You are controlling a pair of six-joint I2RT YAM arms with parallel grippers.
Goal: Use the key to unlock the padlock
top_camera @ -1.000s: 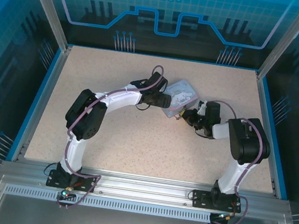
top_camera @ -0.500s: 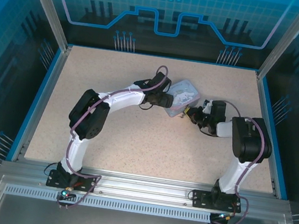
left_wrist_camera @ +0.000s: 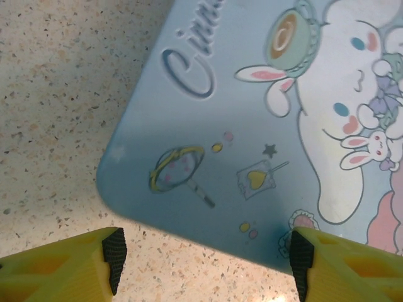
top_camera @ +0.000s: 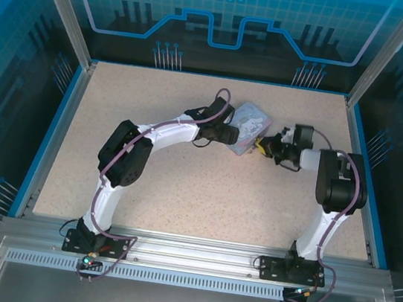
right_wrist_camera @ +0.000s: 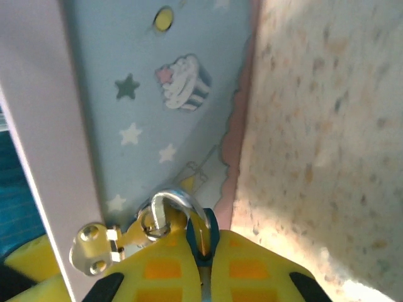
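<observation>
We judge the padlock [right_wrist_camera: 179, 200] light, stiff and slippery, best steadied by its body. Its silver loop hangs through the hasp [right_wrist_camera: 93, 248] of the tin [right_wrist_camera: 145, 94], right at our right pincer [right_wrist_camera: 201, 270], which is pinched closed; on what, we cannot tell. Our left pincer [left_wrist_camera: 204, 261] gapes at the tin's corner.

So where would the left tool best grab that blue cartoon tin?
Probably the tin by its rounded corner, coming in from the left: it lies flat, lid up, leaving only side walls free, and the open left tool frames that corner. The full width looks too broad.
</observation>
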